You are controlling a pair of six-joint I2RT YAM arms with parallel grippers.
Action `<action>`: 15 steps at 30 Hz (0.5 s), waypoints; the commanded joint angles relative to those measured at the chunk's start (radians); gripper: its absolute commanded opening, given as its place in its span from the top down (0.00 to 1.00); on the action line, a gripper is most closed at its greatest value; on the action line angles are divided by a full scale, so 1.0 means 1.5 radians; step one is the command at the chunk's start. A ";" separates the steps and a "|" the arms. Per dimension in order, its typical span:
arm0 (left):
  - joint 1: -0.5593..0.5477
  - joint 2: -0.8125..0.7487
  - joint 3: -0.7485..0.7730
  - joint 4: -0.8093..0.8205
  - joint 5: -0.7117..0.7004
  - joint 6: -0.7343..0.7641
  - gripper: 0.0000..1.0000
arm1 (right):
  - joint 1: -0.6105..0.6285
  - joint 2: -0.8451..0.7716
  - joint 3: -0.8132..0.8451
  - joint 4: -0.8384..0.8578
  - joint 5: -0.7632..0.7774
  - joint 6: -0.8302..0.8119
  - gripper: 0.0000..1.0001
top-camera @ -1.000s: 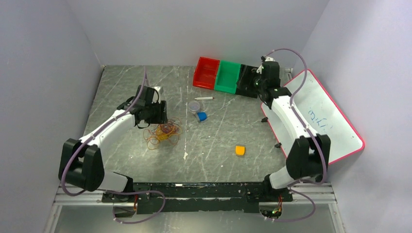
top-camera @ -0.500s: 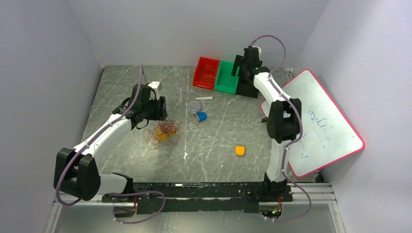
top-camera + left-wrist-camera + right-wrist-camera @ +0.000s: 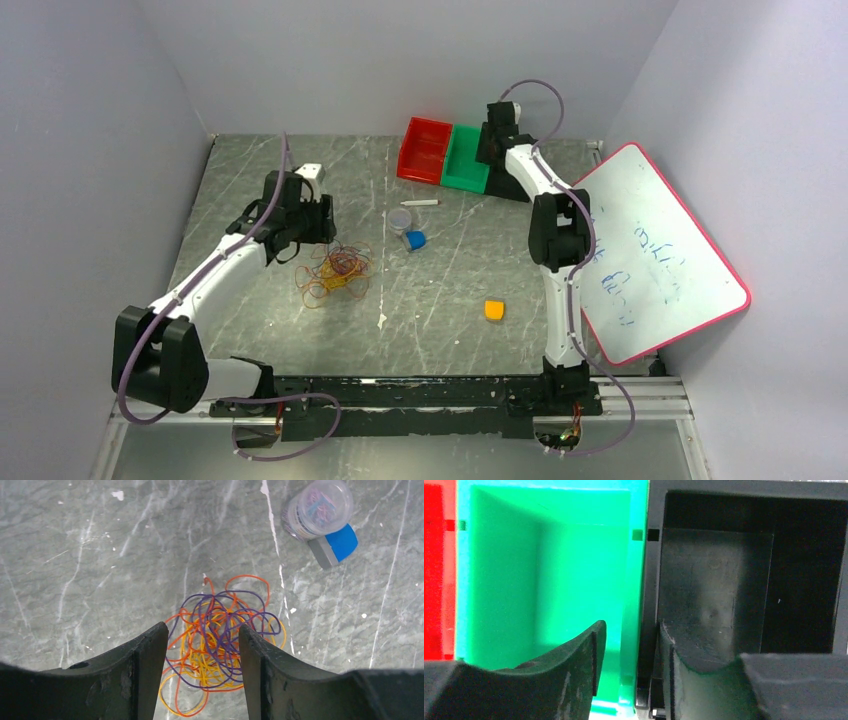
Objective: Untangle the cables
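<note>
**Meanwhile the right arm wanders to the bins and the tangle waits**

Largest first: one grey worktop (image 3: 450,330) carries everything, and one pink-framed whiteboard (image 3: 660,250) leans at its right edge. Two arms work over it. The right arm (image 3: 560,270) has swung off the whiteboard side within the last second and now stretches straight to the far row of bins. Its jaws have drawn in from wide to about half. The right pincer (image 3: 630,627) straddles the wall shared by the green bin (image 3: 549,580) and the black bin (image 3: 744,580), one finger in each. It holds no cable, and I cannot tell whether it presses on that wall. The left arm (image 3: 225,265) has pulled back slightly towards its own side. The left pincer (image 3: 202,635) hovers with its jaws moderately apart and nothing between them, near the far edge of the cables (image 3: 220,645).

For the task this looks like no progress. The cables lie in one knotted heap on the worktop's left half, touched by neither pincer, and only the left arm is within reach.

Counted:
- three bins, the third being the red bin (image 3: 425,150)
- three cable colours, namely yellow-orange, dark purple and red-orange
- one clear jar (image 3: 399,218)
- one white pen (image 3: 420,203)
- one blue block (image 3: 415,240) just beside the jar
- one orange block (image 3: 494,310), well apart from the heap
</note>
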 commanded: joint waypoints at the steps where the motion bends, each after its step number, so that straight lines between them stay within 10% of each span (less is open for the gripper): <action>1: 0.038 -0.012 0.004 0.031 0.041 0.000 0.41 | 0.003 0.015 0.019 -0.011 -0.010 -0.007 0.57; 15: 0.093 -0.004 0.004 0.035 0.065 -0.001 0.43 | 0.066 -0.028 -0.077 -0.015 0.020 -0.037 0.76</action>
